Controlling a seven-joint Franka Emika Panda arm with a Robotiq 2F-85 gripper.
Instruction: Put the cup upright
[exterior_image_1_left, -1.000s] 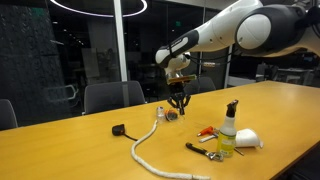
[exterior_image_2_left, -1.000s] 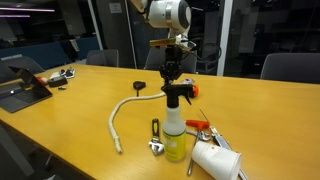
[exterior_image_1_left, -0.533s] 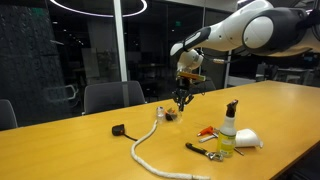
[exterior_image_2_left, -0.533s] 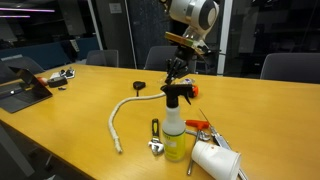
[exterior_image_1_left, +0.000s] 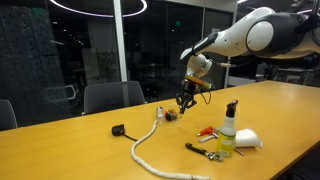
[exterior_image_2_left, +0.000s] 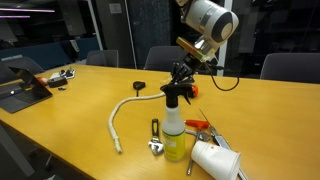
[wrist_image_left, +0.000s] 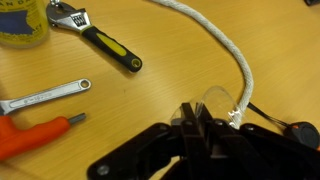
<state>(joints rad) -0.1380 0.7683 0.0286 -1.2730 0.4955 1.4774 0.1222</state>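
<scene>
- The small clear colourless cup (wrist_image_left: 222, 101) is held above the yellow wooden counter (wrist_image_left: 150, 95), right at the tips of my pincer (wrist_image_left: 196, 112) in the wrist view. Its glassy outline is too faint for me to say whether it is upright or on its side.
- The black pincer's fingers are drawn close together, with only a thin slit between them and the cup's edge at their tips. They pinch it.
- The end of a white twisted rope (wrist_image_left: 222, 48) appears just beside the cup, and the rope curves away across the counter.
- A small black object (wrist_image_left: 296, 131) rests near, beyond that rope end.
- Well apart from the cup lie an adjustable wrench with a yellow-and-black handle (wrist_image_left: 100, 42), a plain silver spanner (wrist_image_left: 40, 97) and an orange-handled tool (wrist_image_left: 30, 137).
- In both exterior views a spray bottle of yellow liquid (exterior_image_1_left: 228, 132) (exterior_image_2_left: 176, 135) stands upright, with a white opaque cup (exterior_image_1_left: 247, 141) (exterior_image_2_left: 215, 160) on its side beside it — both far from the pincer.
</scene>
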